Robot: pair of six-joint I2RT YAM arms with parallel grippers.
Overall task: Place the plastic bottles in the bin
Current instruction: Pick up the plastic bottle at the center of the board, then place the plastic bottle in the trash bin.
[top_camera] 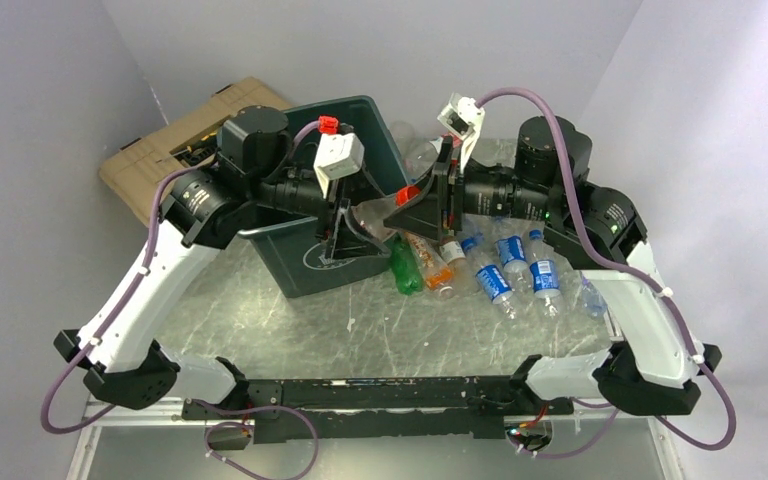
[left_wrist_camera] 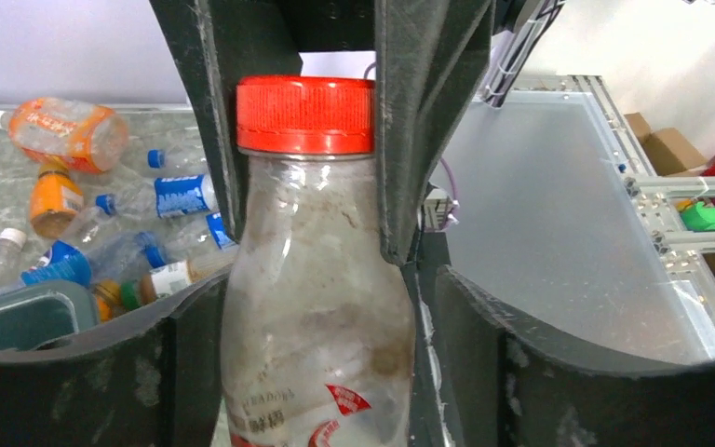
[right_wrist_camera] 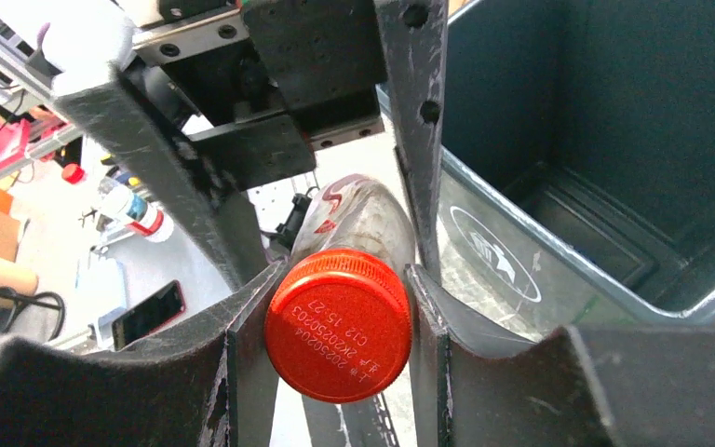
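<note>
Noted a scuffed grey desk (top_camera: 360, 330) boxed in by pale walls (top_camera: 50, 60), with a tan case (top_camera: 160, 150) behind the green bin (top_camera: 300, 265) and loose bottles (top_camera: 500, 270) heaped right of it. Found a clear red-capped bottle (left_wrist_camera: 317, 372) aloft beside the bin's right rim, right pincer (right_wrist_camera: 340, 279) clamped on its cap, left pincer (left_wrist_camera: 326, 284) apart around its body.
</note>
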